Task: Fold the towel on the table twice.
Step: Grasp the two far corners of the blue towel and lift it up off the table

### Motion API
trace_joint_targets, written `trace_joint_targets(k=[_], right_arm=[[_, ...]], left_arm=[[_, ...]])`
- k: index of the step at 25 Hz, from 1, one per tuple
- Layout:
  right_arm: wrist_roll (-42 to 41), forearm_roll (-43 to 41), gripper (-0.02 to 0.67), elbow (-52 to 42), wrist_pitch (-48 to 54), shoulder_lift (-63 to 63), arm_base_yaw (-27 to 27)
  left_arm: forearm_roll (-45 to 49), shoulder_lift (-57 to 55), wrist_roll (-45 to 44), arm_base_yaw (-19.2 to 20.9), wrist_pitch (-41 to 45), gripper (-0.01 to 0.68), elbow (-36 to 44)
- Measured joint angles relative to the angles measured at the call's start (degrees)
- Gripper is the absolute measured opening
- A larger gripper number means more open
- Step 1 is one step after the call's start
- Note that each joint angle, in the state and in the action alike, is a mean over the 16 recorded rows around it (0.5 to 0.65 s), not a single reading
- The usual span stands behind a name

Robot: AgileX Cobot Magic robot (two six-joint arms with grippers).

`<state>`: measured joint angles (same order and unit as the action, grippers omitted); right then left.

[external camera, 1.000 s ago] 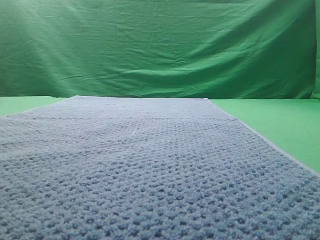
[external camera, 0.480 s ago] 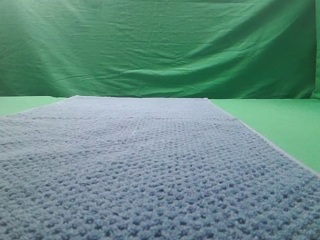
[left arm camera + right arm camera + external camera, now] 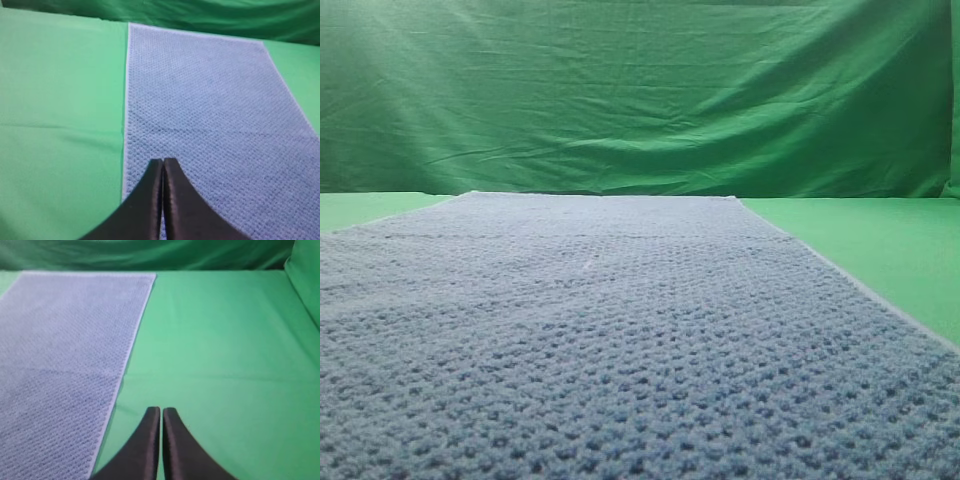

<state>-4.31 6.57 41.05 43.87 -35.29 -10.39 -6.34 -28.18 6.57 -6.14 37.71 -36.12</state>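
The blue-grey waffle-knit towel (image 3: 610,330) lies flat and unfolded on the green table (image 3: 880,245), stretching away from the camera. In the left wrist view my left gripper (image 3: 163,162) is shut with nothing in it, above the towel (image 3: 210,110) near its left edge. In the right wrist view my right gripper (image 3: 161,411) is also shut and empty, above the bare table (image 3: 225,355) just right of the towel's (image 3: 65,340) pale right edge. Neither gripper shows in the exterior high view.
A wrinkled green fabric backdrop (image 3: 640,90) hangs behind the table. Bare green table surface (image 3: 60,100) lies left of the towel, and more lies right of it. A green fabric fold (image 3: 306,275) rises at the far right.
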Motion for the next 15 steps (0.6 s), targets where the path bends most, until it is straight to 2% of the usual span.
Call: trace_joint_targets(k=[7,15], right_arm=[[-1.15,-0.17,0.0,8.35,4.19,-17.73,-4.59],[-1.15,-0.18,0.0,14.03,0.58,-35.94,-10.45]], left_arm=[[2.14,-14.53,-1.56,-1.53,4.74,0.0,-6.64],[2.54,-33.87,-4.34,-2.2,5.52,0.0,-14.03]])
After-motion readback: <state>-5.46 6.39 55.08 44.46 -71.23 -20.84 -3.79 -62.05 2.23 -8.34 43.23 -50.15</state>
